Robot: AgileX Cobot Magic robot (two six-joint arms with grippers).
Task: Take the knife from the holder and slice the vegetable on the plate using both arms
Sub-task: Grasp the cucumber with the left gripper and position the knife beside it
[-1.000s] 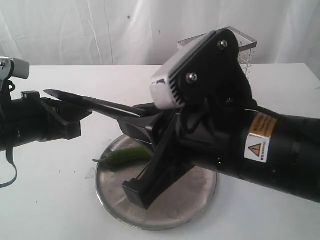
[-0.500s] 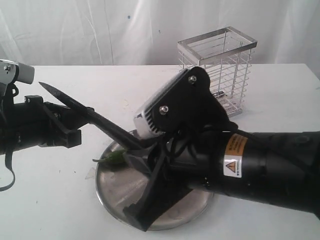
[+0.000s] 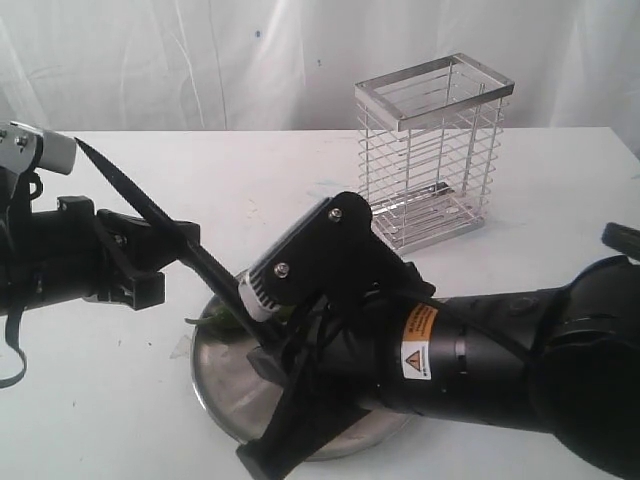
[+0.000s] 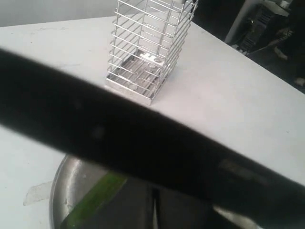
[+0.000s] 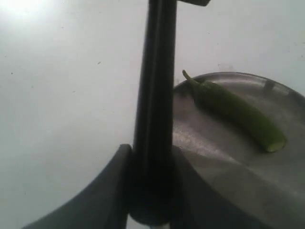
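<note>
My right gripper (image 3: 256,332) (image 5: 152,160) is shut on the black handle of the knife (image 3: 150,215) (image 5: 155,95). The blade slants up to the left, its tip high over the table. The knife crosses just in front of my left gripper (image 3: 165,250) (image 4: 153,210), which is shut and holds nothing; I cannot tell if they touch. The green vegetable (image 5: 233,112) (image 3: 222,320) lies on the steel plate (image 3: 215,385) (image 5: 224,138), mostly hidden by my right arm in the exterior view. The empty wire holder (image 3: 432,150) (image 4: 147,47) stands behind.
My bulky right arm (image 3: 480,350) is held well above the table, in front of the plate's right half, and covers most of it. White table (image 3: 250,170) all around, with a white curtain (image 3: 200,60) at the back.
My right arm has dropped lower and rolled, which uncovered the holder. The knife has swung from nearly level to steeply slanted, tip up and left. The left arm has barely moved.
</note>
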